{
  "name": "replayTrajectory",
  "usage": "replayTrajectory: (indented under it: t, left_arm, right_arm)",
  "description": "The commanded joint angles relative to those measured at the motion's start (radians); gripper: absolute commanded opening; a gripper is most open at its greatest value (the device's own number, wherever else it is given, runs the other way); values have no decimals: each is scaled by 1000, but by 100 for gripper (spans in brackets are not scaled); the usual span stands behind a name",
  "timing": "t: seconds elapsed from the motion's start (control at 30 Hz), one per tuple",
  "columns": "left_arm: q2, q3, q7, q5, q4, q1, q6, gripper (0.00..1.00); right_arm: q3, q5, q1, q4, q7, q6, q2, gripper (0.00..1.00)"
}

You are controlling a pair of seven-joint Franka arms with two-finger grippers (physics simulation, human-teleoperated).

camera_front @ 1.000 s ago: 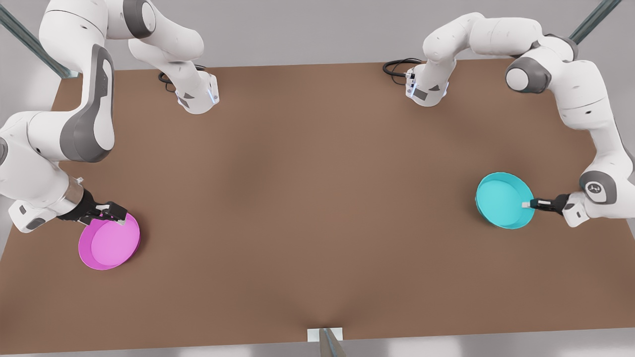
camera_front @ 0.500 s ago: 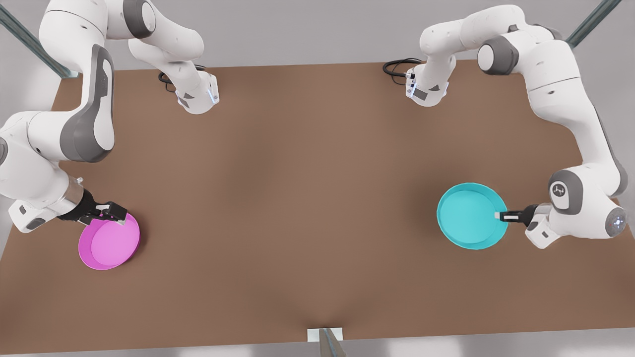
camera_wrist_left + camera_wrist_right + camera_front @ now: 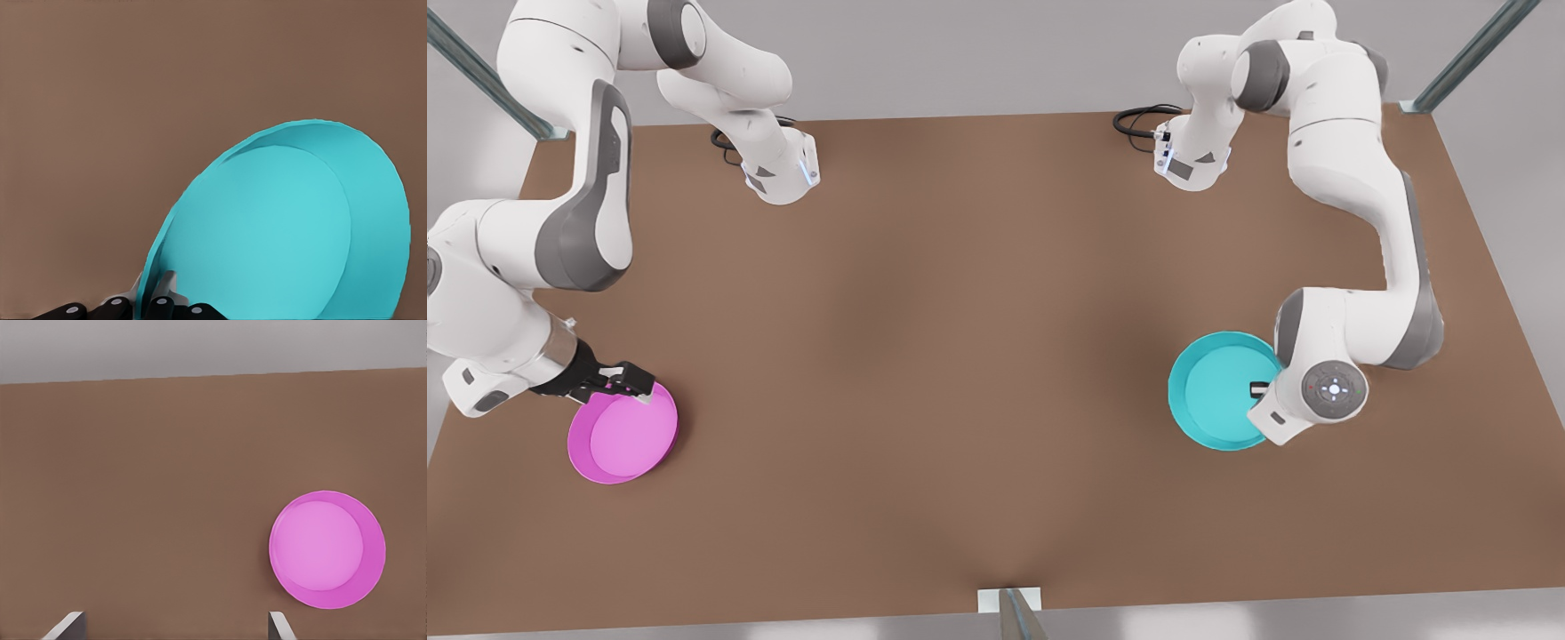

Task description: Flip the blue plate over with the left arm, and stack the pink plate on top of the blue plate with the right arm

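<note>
Brown matte bench [image 3: 960, 356], plain flat top. A small white bracket [image 3: 1009, 600] sits mid near edge. I see the pink plate [image 3: 623, 436] flat on the bench toward the end on the front view's left, round and shallow, with a darker rim. The right gripper [image 3: 627, 380] is over its far rim, fingers spread apart, nothing between them. The blue plate [image 3: 1214, 396] is toward the opposite end, glossy turquoise and tilted off the surface. The left gripper [image 3: 1258, 389] is clamped on its rim, and the wrist housing covers that edge. Both arm bases and a black cable loop [image 3: 1138, 120] are at the far edge.
</note>
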Motion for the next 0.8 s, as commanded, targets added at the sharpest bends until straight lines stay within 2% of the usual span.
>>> replayTrajectory:
  t: [0.0,0.2,0.33,0.63,0.77]
  left_arm:
    - [-3,1,-11,43,-3,-5,-1,21]
    - [-7,1,-117,260,-3,-130,-30,21]
    - [2,0,-173,333,-6,-211,-30,21]
    - [26,1,-369,588,-9,-464,-41,21]
    - [19,0,-531,769,-96,-555,-37,21]
  right_arm:
    - [0,0,-2,0,0,0,0,100]
    - [0,0,-5,0,0,-2,-2,100]
    - [0,0,-3,0,0,-2,-2,100]
    - [-2,0,-17,2,-2,-22,-5,100]
    - [-2,0,-17,2,0,-22,-5,100]
